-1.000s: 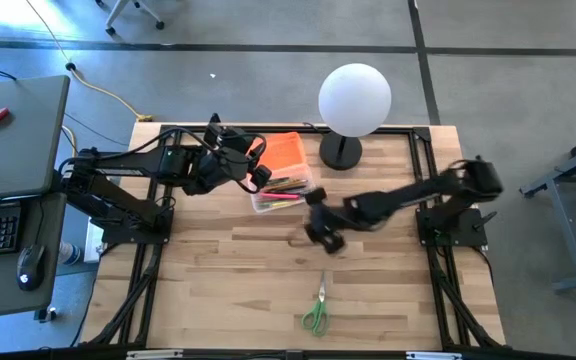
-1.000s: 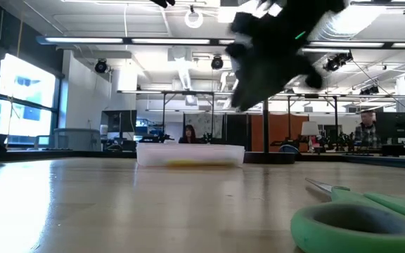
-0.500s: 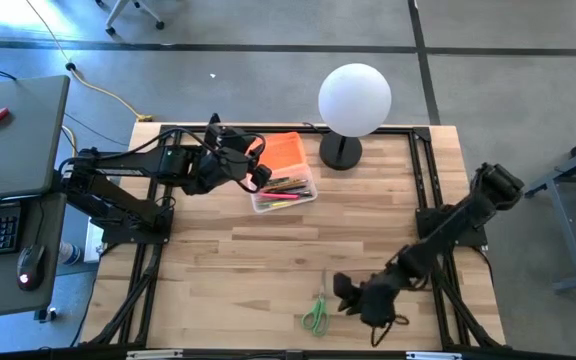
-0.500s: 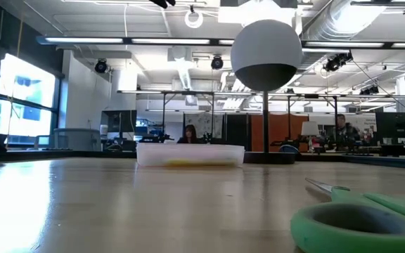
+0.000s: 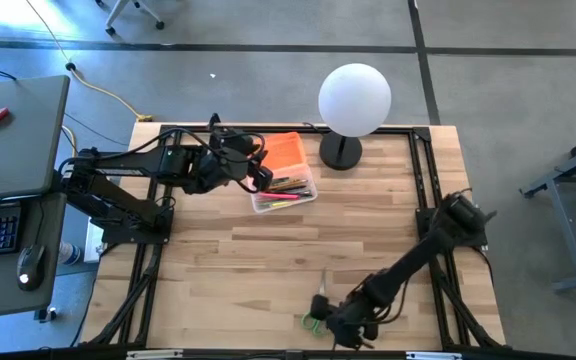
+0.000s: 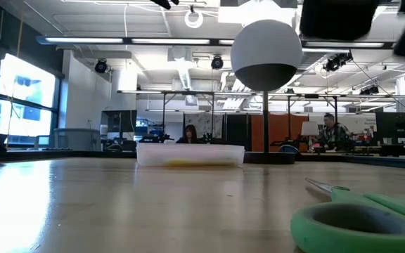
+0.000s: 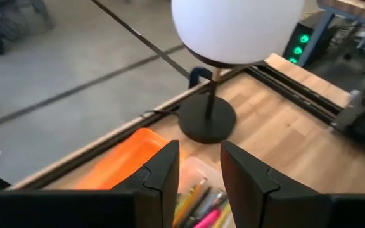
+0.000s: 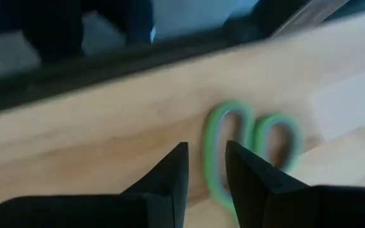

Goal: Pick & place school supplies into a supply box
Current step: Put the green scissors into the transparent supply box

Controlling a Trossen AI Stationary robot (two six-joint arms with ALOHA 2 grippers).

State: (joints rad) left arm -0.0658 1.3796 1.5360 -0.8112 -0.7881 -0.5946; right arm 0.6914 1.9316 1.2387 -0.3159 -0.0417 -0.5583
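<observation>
High view: the box [image 5: 284, 192] was seen at the far side of the worktop [image 5: 228, 270], lid [image 5: 286, 152] swung back beside it, with pens [image 5: 286, 186] already lying inside. The scissors [image 5: 317, 312] were the only supply found outside, flat near the worktop's near edge, well apart from the box. The task was judged mostly done: the scissors remained to be picked and placed.

The right gripper [image 5: 340, 326] was located just beside the scissors' green handles; in its wrist view the fingers [image 8: 170, 174] stood slightly parted above the handle loops, nothing grasped. The left gripper [image 5: 258, 175] was held at the box's edge, near the lamp [image 5: 353, 100]; its fingers [image 7: 163, 171] stood narrowly parted and released, nothing between them.

No brand, label or legible writing was found in any view.
</observation>
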